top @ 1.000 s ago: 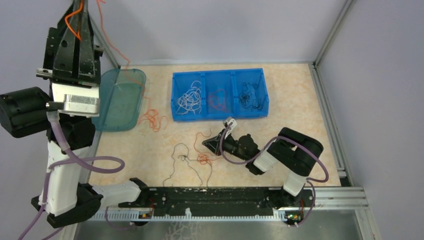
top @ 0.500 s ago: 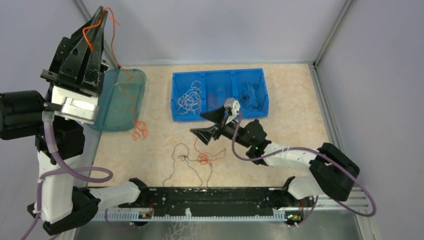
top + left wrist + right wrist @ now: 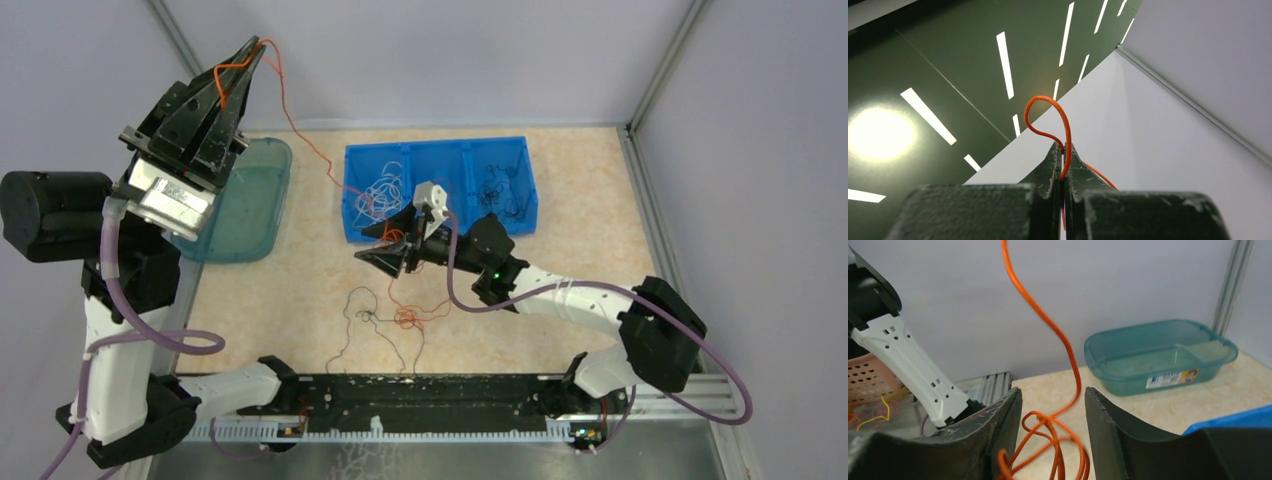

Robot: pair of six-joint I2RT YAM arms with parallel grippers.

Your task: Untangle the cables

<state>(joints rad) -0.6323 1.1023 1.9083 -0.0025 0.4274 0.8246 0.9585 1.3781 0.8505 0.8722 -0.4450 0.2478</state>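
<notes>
My left gripper point(image 3: 255, 45) is raised high at the back left, shut on a thin orange cable point(image 3: 300, 130). In the left wrist view its tips point(image 3: 1064, 150) pinch a loop of that cable point(image 3: 1048, 100). The cable slants down to my right gripper point(image 3: 377, 244), which is open in front of the blue bin. In the right wrist view the jaws point(image 3: 1053, 400) stand wide apart, with the hanging orange cable point(image 3: 1068, 350) and its looped clump point(image 3: 1048, 440) between them. A tangle of black and orange cables point(image 3: 400, 318) lies on the table near the front.
A blue three-compartment bin point(image 3: 520, 228) at the back holds white wires point(image 3: 380, 195) and black wires point(image 3: 500, 190). A teal tray point(image 3: 250, 200) sits at the back left; it also shows in the right wrist view point(image 3: 1158, 355). Metal frame posts stand at the corners.
My left gripper turned and came down a little with the orange cable. My right arm reached left and back, bringing its open jaws around the hanging cable.
</notes>
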